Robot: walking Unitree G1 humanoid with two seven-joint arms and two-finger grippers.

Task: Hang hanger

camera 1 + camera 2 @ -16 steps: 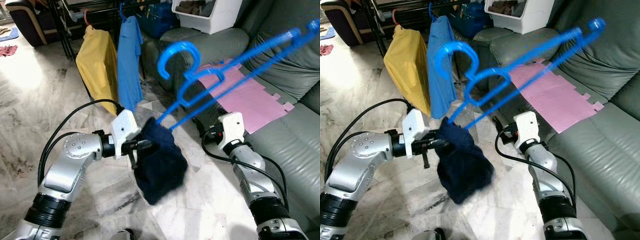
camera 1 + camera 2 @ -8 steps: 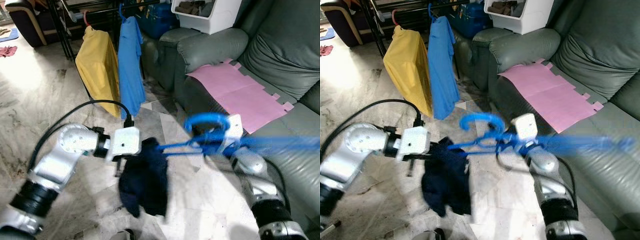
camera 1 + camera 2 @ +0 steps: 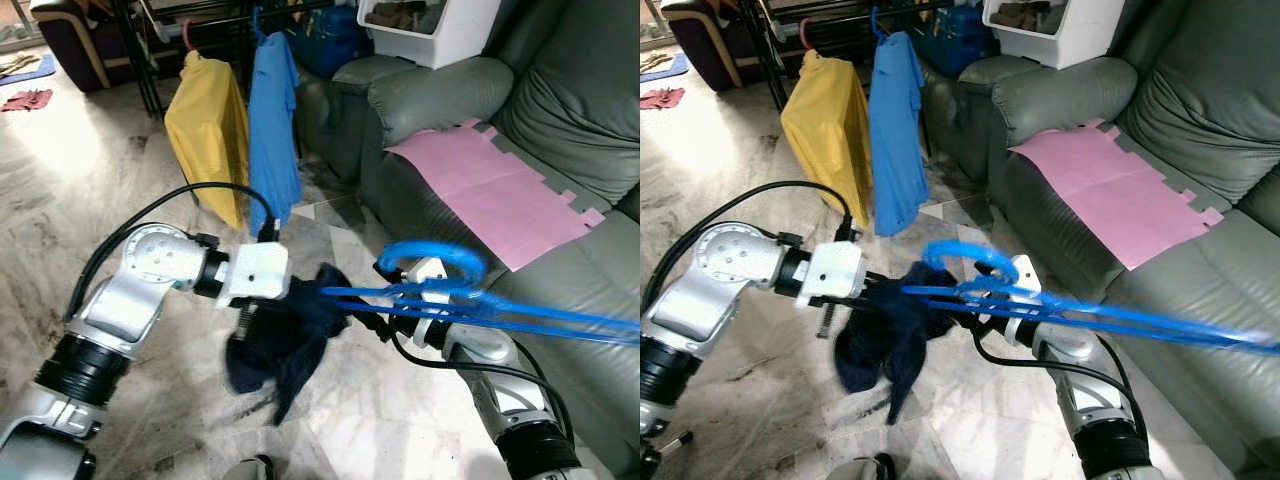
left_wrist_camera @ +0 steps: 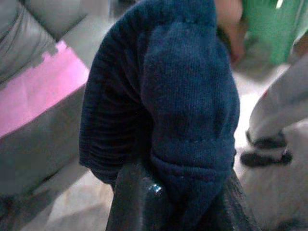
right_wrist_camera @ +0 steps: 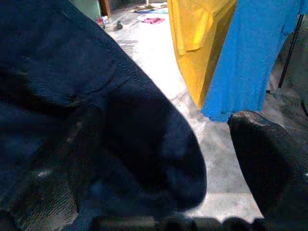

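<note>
Home living room. A grey leather sofa [image 3: 560, 110] ran along the right side, with a pink sheet [image 3: 500, 190] spread over its seat cushion. Floor was polished marble tile [image 3: 90, 190], pale with dark veins. A black clothes rack [image 3: 150, 50] stood at the back, a yellow shirt [image 3: 208, 130] and a blue shirt [image 3: 273, 125] hanging from it on hangers. A white storage bin [image 3: 430, 30] holding folded items sat on the sofa arm behind them. A dark armchair [image 3: 70, 40] stood in the far left corner, with a red cloth [image 3: 30, 98] dropped on the floor nearby. Laundry mixed with lounge furniture showed a lived-in house.
</note>
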